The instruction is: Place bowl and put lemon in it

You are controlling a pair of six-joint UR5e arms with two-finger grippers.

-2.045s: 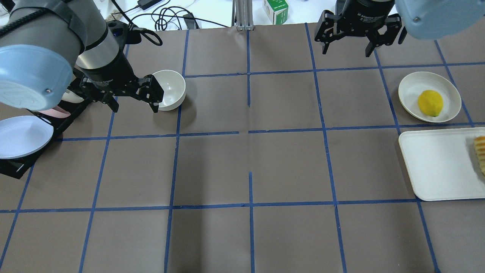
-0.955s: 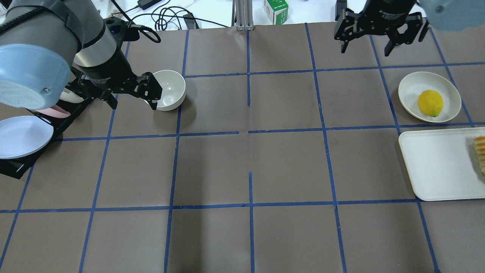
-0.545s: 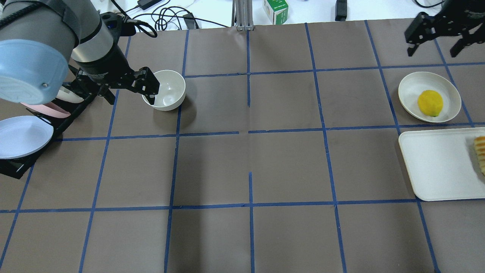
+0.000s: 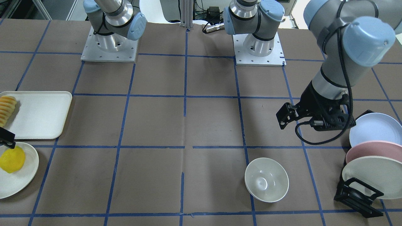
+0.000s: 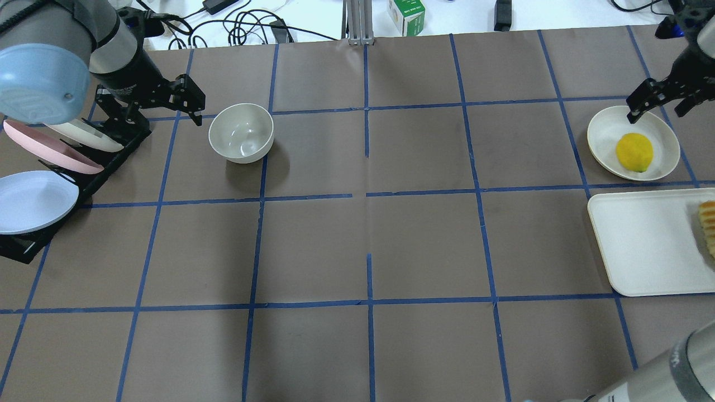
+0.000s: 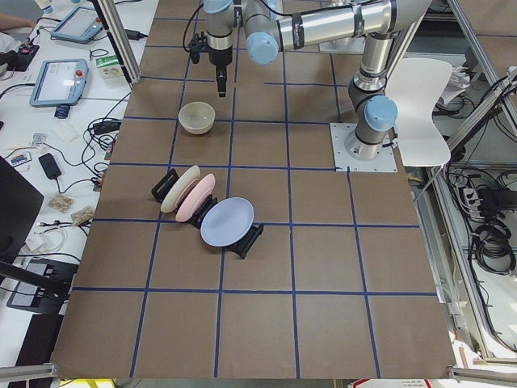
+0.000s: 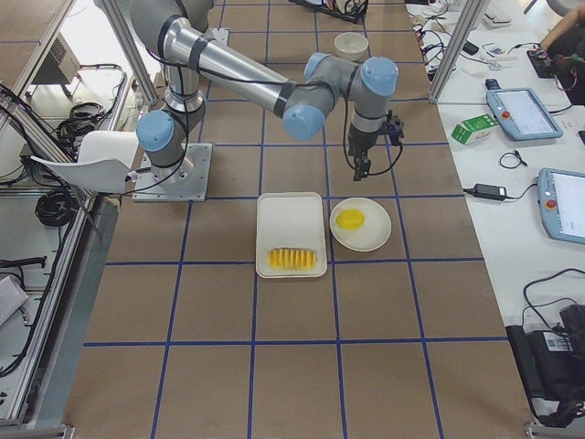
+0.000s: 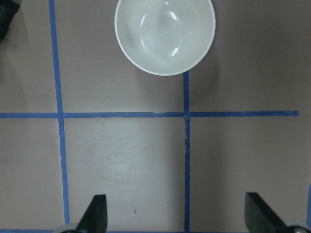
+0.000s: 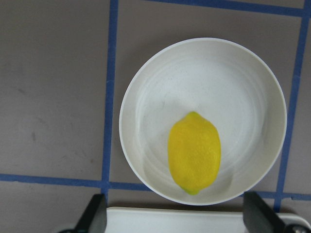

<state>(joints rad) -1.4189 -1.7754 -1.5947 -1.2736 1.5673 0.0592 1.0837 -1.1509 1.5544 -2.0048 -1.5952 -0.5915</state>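
Left gripper (image 8: 177, 213) backed off bowl (image 5: 241, 134) toward plate rack (image 4: 358, 196), right gripper (image 9: 175, 213) now over lemon (image 9: 194, 153) on plate (image 9: 233, 82), all fingers (image 8: 97, 216) wide

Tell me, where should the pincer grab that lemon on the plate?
Probably across its narrow middle, coming straight down. The lemon lies on its side in the shallow plate, its rounded flanks exposed, and the low rim leaves room beside it.

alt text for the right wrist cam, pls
A whole yellow lemon lies on a shallow white plate, on a brown table gridded with blue tape. The open right pincer frames the bottom edge, with the rim of a white tray showing between its tips.
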